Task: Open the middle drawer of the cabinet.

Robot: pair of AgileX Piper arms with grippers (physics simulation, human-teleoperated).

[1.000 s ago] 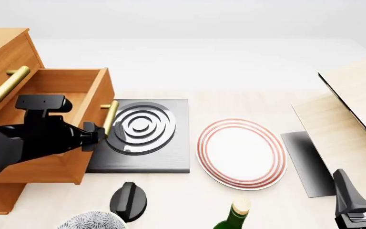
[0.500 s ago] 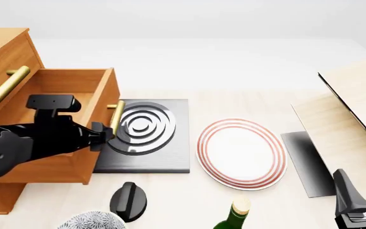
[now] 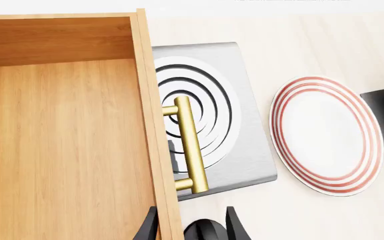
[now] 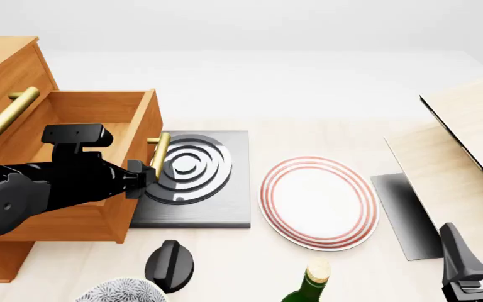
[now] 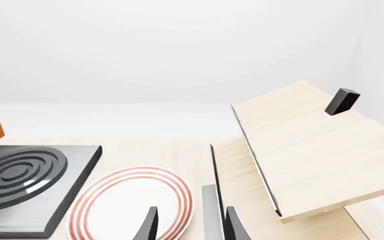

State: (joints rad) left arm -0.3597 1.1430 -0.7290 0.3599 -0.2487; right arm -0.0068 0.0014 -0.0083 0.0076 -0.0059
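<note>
The cabinet (image 4: 7, 63) stands at the left of the front view. Its middle drawer (image 4: 99, 107) is pulled far out to the right and is empty inside (image 3: 65, 150). Its brass handle (image 4: 159, 153) hangs over the burner plate. My left gripper (image 4: 145, 177) is at the drawer's front. In the left wrist view the left gripper (image 3: 192, 227) is open, one finger inside the front board and one outside the handle (image 3: 190, 145). The top drawer's handle (image 4: 7, 112) shows above; that drawer is shut. My right gripper (image 4: 480, 267) is open and empty at the bottom right, also in its wrist view (image 5: 190, 225).
A black burner plate with rings (image 4: 193, 173) lies right of the drawer. A white red-rimmed plate (image 4: 319, 201) is beside it. A black knob (image 4: 170, 264), a patterned bowl (image 4: 120, 290) and a green bottle (image 4: 309, 283) sit near the front edge. Pale wood boards (image 4: 468, 151) lean at the right.
The middle drawer has slid further out to the right, and my left gripper has moved right with its front. The right arm has not moved.
</note>
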